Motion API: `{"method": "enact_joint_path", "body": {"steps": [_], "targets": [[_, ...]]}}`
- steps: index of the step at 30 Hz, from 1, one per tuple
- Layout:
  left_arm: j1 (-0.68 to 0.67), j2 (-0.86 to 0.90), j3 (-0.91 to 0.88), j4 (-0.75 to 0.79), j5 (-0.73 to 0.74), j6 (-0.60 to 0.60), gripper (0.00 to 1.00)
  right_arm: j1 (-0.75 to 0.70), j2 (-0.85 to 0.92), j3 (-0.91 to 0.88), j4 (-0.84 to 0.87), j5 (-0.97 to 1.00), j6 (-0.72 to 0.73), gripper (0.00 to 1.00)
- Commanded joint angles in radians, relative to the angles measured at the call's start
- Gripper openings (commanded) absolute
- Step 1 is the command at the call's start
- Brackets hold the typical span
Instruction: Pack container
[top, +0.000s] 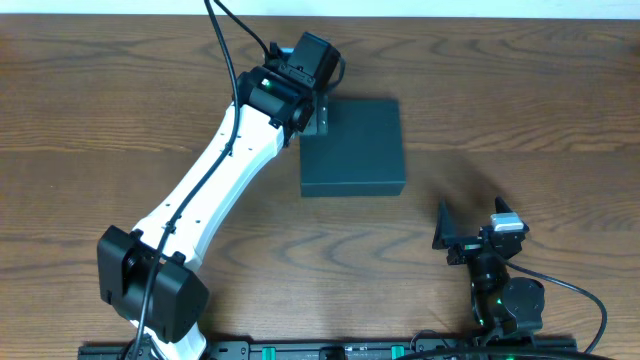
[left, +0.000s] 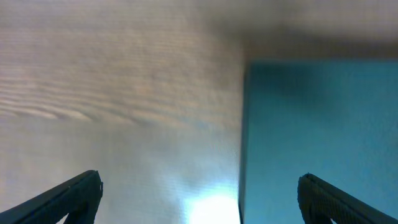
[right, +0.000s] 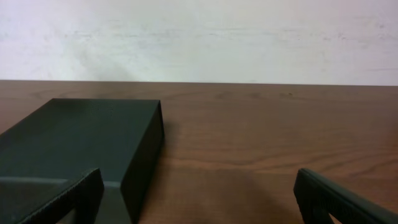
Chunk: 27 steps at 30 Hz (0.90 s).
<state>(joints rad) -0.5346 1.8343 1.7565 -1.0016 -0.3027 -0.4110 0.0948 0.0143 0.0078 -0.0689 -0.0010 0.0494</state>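
Observation:
The container (top: 353, 147) is a dark blue-green square box lying closed on the wooden table, mid-frame in the overhead view. My left gripper (top: 318, 112) hangs over its upper left corner. In the left wrist view the left gripper (left: 199, 196) is open and empty, straddling the box's left edge, with the lid (left: 317, 130) under the right finger. My right gripper (top: 450, 235) rests near the front right, open and empty. In the right wrist view the right gripper (right: 199, 199) faces the container (right: 81, 143), which lies ahead to the left.
The wooden table (top: 520, 100) stretches bare around the box. A pale wall (right: 199, 37) stands behind the table's far edge. A black rail (top: 320, 350) runs along the front edge.

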Motion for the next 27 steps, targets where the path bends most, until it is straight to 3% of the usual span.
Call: {"method": "enact_joint_path", "body": {"steps": [1, 9, 13, 19, 27], "targets": [[0.031, -0.047, 0.003, 0.061, -0.132, 0.018, 0.99, -0.009, -0.009, -0.002, -0.004, -0.004, 0.017, 0.99], [0.185, -0.327, 0.003, 0.325, -0.154, 0.026, 0.99, -0.009, -0.009, -0.002, -0.004, -0.004, 0.017, 0.99], [0.267, -0.493, 0.003, 0.369, -0.155, 0.027, 0.99, -0.009, -0.009, -0.002, -0.004, -0.004, 0.017, 0.99], [0.343, -0.700, -0.021, 0.405, -0.154, 0.193, 0.99, -0.009, -0.009, -0.002, -0.004, -0.004, 0.017, 0.99], [0.398, -0.951, -0.242, 0.407, -0.154, 0.153, 0.99, -0.009, -0.009, -0.002, -0.004, -0.004, 0.017, 0.99]]}}
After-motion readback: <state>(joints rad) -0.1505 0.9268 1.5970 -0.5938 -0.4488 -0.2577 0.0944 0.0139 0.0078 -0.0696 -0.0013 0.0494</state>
